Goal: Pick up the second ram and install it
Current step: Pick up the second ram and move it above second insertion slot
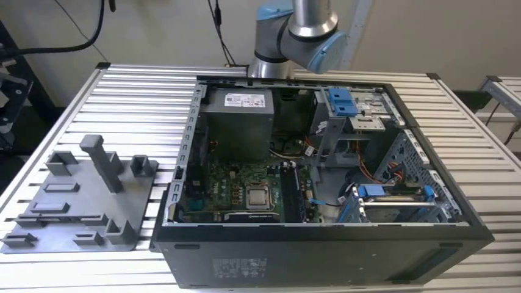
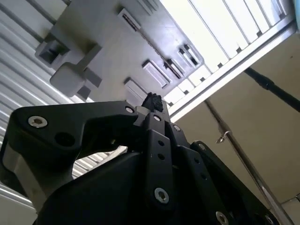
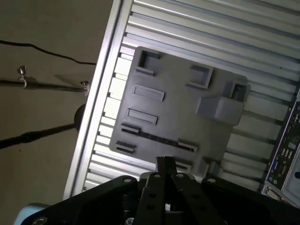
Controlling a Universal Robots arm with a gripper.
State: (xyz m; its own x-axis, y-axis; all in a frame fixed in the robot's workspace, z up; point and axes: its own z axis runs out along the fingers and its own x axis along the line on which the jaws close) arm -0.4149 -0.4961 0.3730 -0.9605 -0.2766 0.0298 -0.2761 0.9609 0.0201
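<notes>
The gripper (image 3: 165, 161) is held above the grey fixture (image 3: 183, 103) on the slatted surface (image 3: 197, 28), with its fingers (image 3: 161, 172) closed together on nothing, seemingly placed to reach the fixture's slots.

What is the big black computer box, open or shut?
Open. The big black metal computer case has no cover on top, so the green circuit board inside shows in the exterior view.

The computer case (image 1: 326, 259) is lying open on the surface (image 1: 138, 85), the fixture (image 1: 82, 217) sitting beside it toward the exterior view's left. Inside the case, the motherboard (image 1: 216, 183) is lying before the power supply (image 1: 238, 125). The arm (image 1: 297, 36) is standing behind the case. In the first wrist view, the end effector (image 3: 165, 161) is hanging over the fixture.
</notes>
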